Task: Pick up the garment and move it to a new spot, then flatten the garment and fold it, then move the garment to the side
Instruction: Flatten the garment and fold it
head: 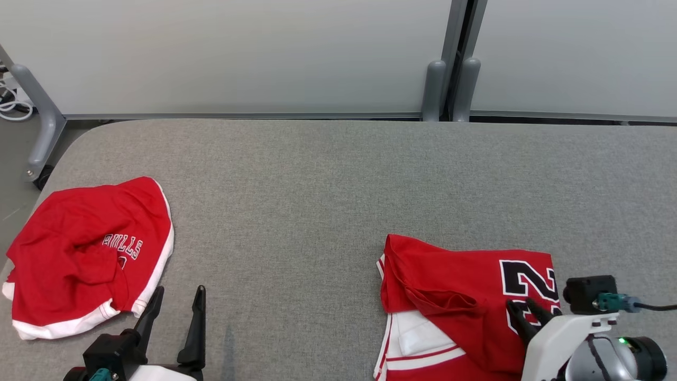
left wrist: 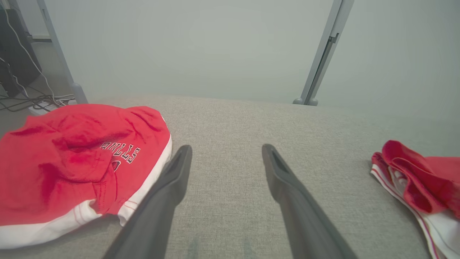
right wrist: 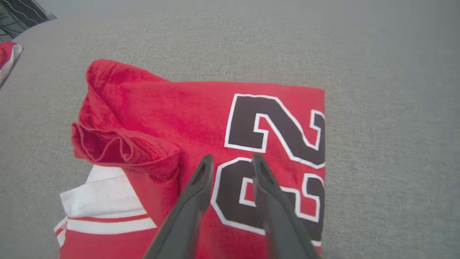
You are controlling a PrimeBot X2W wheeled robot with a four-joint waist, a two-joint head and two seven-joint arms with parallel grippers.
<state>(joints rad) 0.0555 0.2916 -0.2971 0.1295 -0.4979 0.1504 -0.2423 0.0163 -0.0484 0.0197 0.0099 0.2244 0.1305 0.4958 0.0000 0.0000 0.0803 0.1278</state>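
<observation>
Though folded, rumpled red jersey

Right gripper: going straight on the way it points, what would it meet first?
Most likely the folded red jersey, at its black number print, just beyond the right gripper; its height above the cloth is unclear.

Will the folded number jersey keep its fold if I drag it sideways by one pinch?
Probably not: the jersey looks soft and floppy, its bunched flap lying loose. The grey cloth surface would likely grip it, so layers may slide apart.
</observation>
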